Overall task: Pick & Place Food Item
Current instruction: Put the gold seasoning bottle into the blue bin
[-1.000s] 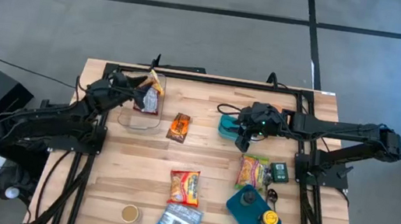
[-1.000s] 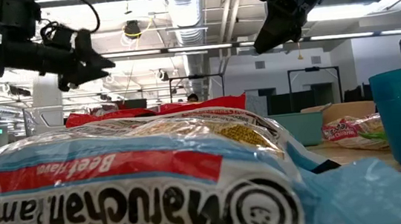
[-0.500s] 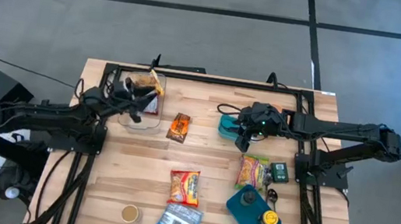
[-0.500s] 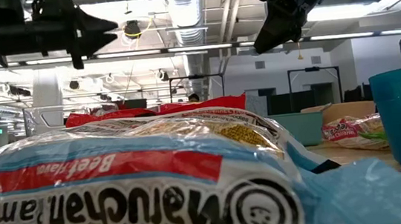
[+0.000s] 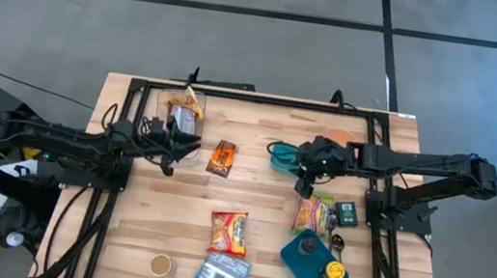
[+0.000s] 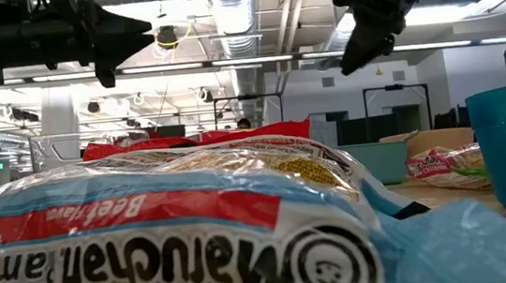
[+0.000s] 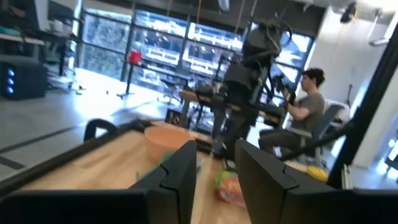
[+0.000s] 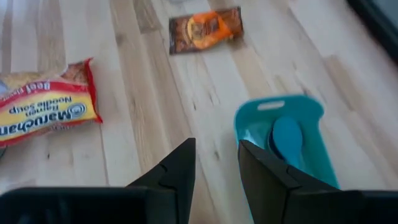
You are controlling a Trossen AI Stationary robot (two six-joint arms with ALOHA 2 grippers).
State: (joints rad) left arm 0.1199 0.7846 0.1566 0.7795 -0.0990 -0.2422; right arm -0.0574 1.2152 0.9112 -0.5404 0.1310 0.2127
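A snack bag (image 5: 181, 110) lies inside a clear tub (image 5: 176, 139) at the table's far left. My left gripper (image 5: 171, 145) hovers level at the tub's near side, open and empty, and it also shows in its wrist view (image 7: 216, 168). An orange-brown packet (image 5: 220, 158) lies flat beside the tub and shows in the right wrist view (image 8: 205, 28). My right gripper (image 5: 306, 181) hangs open and empty above the wood, next to a teal tray (image 8: 280, 140). Neither gripper touches anything.
An orange bowl (image 5: 336, 140) stands behind the right arm. Toward the near edge lie a red ramen packet (image 5: 229, 232), a blue ramen packet (image 5: 222, 275), a green-yellow packet (image 5: 312, 213), a teal lid (image 5: 314, 263) and a small jar (image 5: 161, 265). A person (image 7: 308, 106) sits beyond the table.
My left gripper, which held the snack bag over the clear tub, has drawn back toward the table's near edge. The bag now lies in the tub, apart from the gripper. My right gripper has shifted a little toward the near edge, uncovering the orange bowl.
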